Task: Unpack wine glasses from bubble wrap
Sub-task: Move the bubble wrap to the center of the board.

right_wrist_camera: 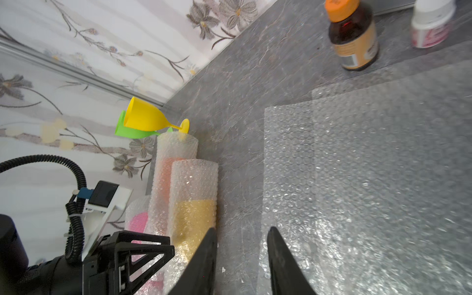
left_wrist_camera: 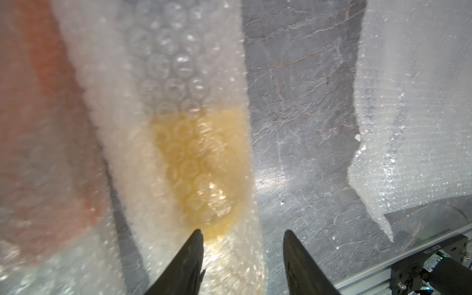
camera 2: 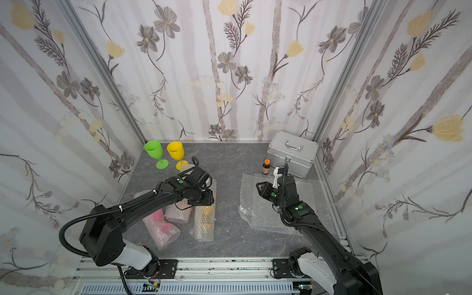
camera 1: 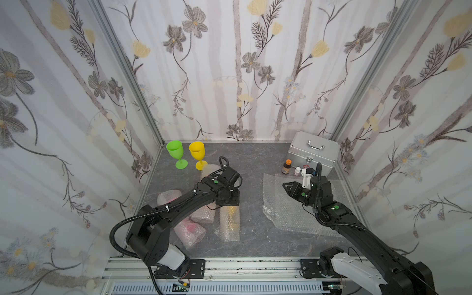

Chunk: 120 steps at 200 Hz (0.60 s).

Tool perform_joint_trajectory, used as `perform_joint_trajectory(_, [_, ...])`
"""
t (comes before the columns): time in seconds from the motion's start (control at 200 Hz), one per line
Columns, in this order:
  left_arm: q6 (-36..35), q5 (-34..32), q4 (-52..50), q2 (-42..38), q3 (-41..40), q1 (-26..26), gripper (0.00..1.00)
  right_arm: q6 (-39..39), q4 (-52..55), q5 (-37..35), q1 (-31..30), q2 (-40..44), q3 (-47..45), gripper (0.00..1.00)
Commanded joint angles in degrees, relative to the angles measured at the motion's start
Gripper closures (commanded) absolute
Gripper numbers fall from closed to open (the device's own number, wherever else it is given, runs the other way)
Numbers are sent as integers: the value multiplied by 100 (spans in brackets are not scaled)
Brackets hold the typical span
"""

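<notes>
While both arms reach in over the grey surface (camera 1: pixel 255 166), the lime green goblet (camera 1: pixel 176 155) and the yellow goblet (camera 1: pixel 198 154) stand upright and unwrapped at about eleven o'clock, just beside each other near the back corner. Three rolled tubes of bubble wrap lie side by side at about eight o'clock: the pink tube (camera 2: pixel 162 228), the orange tube (camera 1: pixel 204 215) and the amber tube (camera 1: pixel 229 222). Each has a colour showing dimly through the dimples.

The left pincer (left_wrist_camera: pixel 242 232) is hidden in both top views beneath its own wrist, which hangs over these tubes. Only the wrist views show its fingers (left_wrist_camera: pixel 191 255). They are moderately apart and grip nothing, one over the amber tube, the other over bare surface, with the tube's edge between them. Whether they touch the wrap cannot be told.

At three o'clock lie the flat sheets (camera 1: pixel 281 207) of bubble wrap. The right wrist view shows them as two overlapping layers, which is harder to make out from above. The right pincer (right_wrist_camera: pixel 242 229) hovers over their nine o'clock edge, narrowly parted and empty.

A silver case (camera 1: pixel 313 153) sits at one o'clock, with a brown bottle (camera 1: pixel 286 167) in front of it. A white bottle (camera 1: pixel 297 170) just beside that shows in a top view and in the right wrist view.
</notes>
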<state>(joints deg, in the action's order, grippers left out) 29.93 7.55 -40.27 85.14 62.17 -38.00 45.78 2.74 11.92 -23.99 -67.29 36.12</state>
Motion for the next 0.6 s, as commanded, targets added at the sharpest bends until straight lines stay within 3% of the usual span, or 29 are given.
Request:
perform_joint_trajectory(0.0, [-84,-125,-307,-283,-170,182,45,113,-490,-1,-308,-369,188,65])
perform_joint_trajectory(0.185, [-113,21,-213,-470,-617,333,39,185,-708,-6,-740,-885,375,65])
perform_joint_trajectory(0.455, [251,749,560,-124,-819,328,51,159,-670,-91,-1058,-1164,558,64])
perform_joint_trajectory(0.595, [415,1208,904,36,-680,262,52,168,-672,-120,-1106,-1173,480,64])
